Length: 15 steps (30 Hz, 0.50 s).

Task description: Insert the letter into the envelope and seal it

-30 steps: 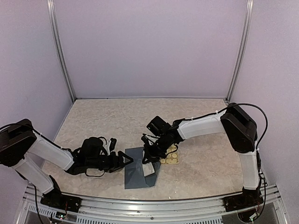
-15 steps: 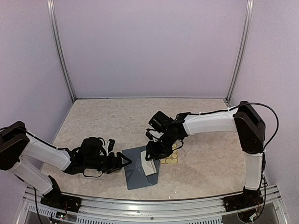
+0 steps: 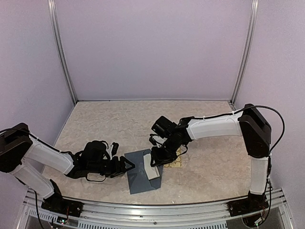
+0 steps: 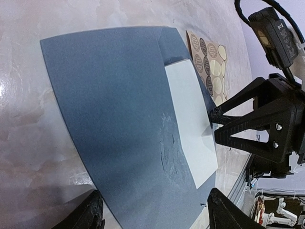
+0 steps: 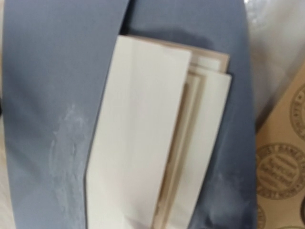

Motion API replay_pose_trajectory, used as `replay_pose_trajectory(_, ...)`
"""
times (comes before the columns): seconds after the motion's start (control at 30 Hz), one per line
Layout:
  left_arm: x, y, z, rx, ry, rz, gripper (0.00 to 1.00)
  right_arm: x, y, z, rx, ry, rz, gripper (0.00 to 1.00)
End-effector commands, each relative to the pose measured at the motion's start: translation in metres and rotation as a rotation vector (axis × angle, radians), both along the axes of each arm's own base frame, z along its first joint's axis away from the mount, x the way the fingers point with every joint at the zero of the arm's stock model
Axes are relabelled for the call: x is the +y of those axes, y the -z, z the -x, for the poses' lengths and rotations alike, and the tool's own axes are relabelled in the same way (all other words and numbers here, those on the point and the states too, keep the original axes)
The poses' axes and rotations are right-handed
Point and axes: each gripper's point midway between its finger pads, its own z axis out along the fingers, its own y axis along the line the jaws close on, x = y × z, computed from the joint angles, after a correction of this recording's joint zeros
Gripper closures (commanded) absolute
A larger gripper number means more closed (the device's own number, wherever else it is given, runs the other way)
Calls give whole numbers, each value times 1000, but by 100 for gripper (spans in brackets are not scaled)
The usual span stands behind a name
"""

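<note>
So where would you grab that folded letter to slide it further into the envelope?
I'd pinch the letter by its exposed long edge, coming in low from the sticker sheet side. Its other edge is tucked inside the envelope, and it lies flat, so only that free edge can be reached.

Some things hide here
Part of the letter (image 4: pixel 190 124) is tucked out of sight inside the envelope (image 4: pixel 109 119). The sticker sheet (image 5: pixel 281 157) is cut off at the picture's edge, and its words are too blurry to read. I cannot tell if the right fingers (image 4: pixel 248 137) pinch the letter.
</note>
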Motion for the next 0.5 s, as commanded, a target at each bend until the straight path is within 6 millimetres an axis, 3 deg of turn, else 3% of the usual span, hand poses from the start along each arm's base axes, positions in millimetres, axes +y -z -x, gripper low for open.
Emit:
replay_pose_trajectory(0.0,0,13,4,27,16,-36,31,1,18,7,20,-8,29,63)
replay_pose_trajectory(0.23,-1,19,7,38,22,-41,32,2,25,9,29,-6,39,67)
replay_pose_trajectory(0.47,-4,19,8,41,29,-35,36,18,24,15,47,-32,-7,74)
